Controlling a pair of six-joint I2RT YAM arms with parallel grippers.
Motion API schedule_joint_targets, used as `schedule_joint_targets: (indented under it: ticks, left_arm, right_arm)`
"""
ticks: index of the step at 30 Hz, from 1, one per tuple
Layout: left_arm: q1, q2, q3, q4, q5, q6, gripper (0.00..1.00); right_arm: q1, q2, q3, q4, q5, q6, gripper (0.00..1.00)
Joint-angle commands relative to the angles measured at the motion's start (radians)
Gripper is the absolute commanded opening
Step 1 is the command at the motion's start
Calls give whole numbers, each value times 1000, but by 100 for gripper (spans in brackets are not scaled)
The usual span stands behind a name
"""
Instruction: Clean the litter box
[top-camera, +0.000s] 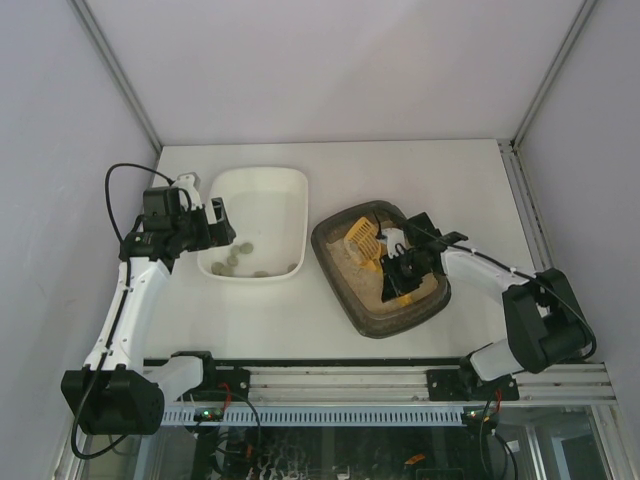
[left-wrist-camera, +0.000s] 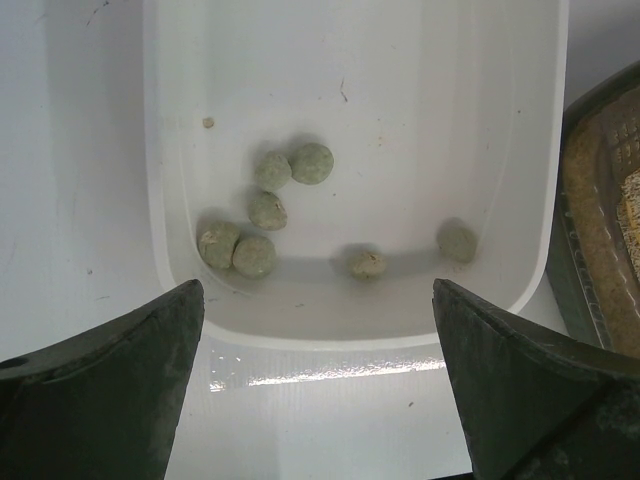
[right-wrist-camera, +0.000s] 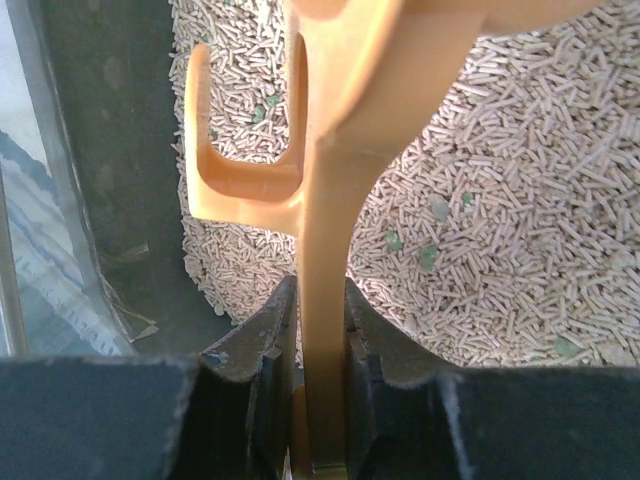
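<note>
The litter box (top-camera: 372, 326) sits on the white counter (top-camera: 420, 170) to the right of the middle, turned at an angle to the counter's edges; its dark rim lies just beside the white tub (top-camera: 258, 171) on its left, though I cannot tell whether the two touch. Pale pellet litter (right-wrist-camera: 500, 200) fills the box, with a few small green specks scattered through it.

The right tool (right-wrist-camera: 322, 310) is over the box, clenched tight on the handle of a yellow-orange scoop (top-camera: 363, 240); from the wrist view the handle runs straight up between the two dark fingers (right-wrist-camera: 250, 340), and a hooked loop branches off its left side above the litter. From overhead the scoop's slotted head lies toward the far end of the box, and the handle stretches back to the near end.

The left tool (top-camera: 222, 215) hangs at the tub's left side, released, its jaws standing wide with nothing between them; its wrist camera looks down into the tub past both fingers (left-wrist-camera: 110, 390). Seven greyish-green round clumps (left-wrist-camera: 311, 163) lie on the tub's floor near one end, five bunched together and two a little apart.
</note>
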Motion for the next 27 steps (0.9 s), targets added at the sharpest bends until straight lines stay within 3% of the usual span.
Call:
schedule_joint_targets:
  ticks: [1,6,11,21,27]
  left_arm:
    - [8,-19,20,13,27,-12,100]
    - [8,-18,33,18,9,-21,100]
    - [8,-18,31,20,21,-23,100]
    - [8,-23,28,11,25,-16,100]
    - [7,-26,20,12,29,-16,100]
  right_arm:
    - [-25,-85,-29,84,-10,54,0]
    - [-29,-225,-174,241,-3,146,0]
    - [-49,-366,-195,297,53,180,0]
    - [-56,-520,-337,489,33,313,0]
    - [-61,-568,-341,514,-19,372,0]
